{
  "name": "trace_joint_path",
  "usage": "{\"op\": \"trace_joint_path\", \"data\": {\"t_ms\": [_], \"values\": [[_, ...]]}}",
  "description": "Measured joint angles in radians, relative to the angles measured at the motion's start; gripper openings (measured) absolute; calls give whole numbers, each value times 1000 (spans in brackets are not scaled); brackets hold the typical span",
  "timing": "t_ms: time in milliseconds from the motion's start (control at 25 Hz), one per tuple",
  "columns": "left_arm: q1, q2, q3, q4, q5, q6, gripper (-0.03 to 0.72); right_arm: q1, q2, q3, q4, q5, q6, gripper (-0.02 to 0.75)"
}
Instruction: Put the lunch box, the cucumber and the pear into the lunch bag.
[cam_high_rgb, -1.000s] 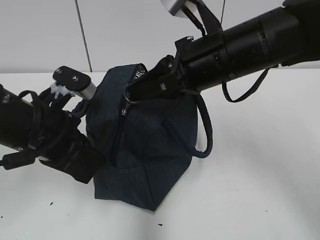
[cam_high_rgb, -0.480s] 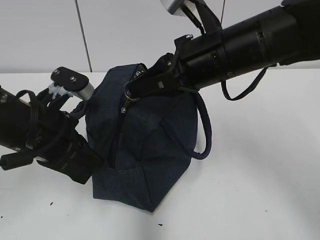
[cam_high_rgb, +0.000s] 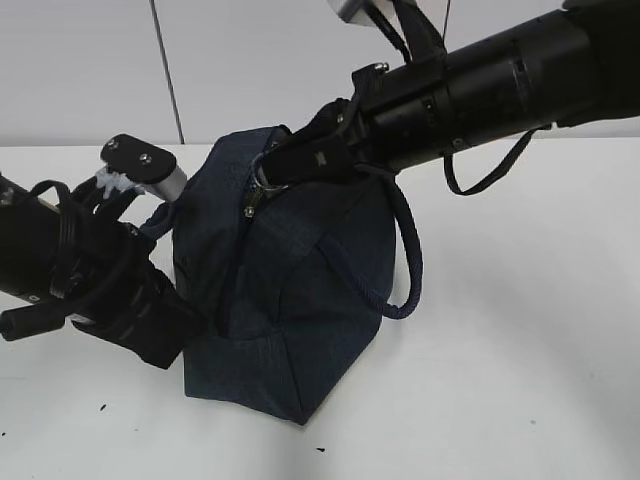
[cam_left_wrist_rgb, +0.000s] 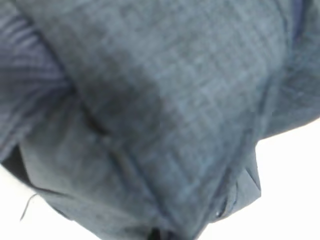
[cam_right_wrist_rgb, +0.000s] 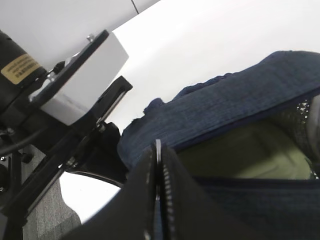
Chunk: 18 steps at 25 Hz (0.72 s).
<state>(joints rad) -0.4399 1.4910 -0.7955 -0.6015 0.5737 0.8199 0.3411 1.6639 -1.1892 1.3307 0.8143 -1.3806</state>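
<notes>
With the bag (cam_high_rgb: 285, 300) mid-table, the right gripper (cam_high_rgb: 268, 172) pinches its ring pull (cam_high_rgb: 262, 180) at the top while the left gripper (cam_high_rgb: 185, 325), pressed together, clamps the left wall: zipping seems underway, needing a steady pull against that hold.

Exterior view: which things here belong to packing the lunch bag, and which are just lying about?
Part of the job:
- lunch bag, on the table
- metal ring pull of its zipper, held by the shut right gripper
- left gripper, pressed against the bag's lower side
- pale green surface inside the opening, possibly the lunch box lid

Lying about:
- dark specks on the white table
</notes>
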Motion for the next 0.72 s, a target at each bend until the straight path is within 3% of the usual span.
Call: {"op": "trace_joint_path", "data": {"t_ms": [720], "values": [[0, 0, 0, 16, 7, -4, -19, -20, 29, -5, 35, -36, 5, 6]]}}
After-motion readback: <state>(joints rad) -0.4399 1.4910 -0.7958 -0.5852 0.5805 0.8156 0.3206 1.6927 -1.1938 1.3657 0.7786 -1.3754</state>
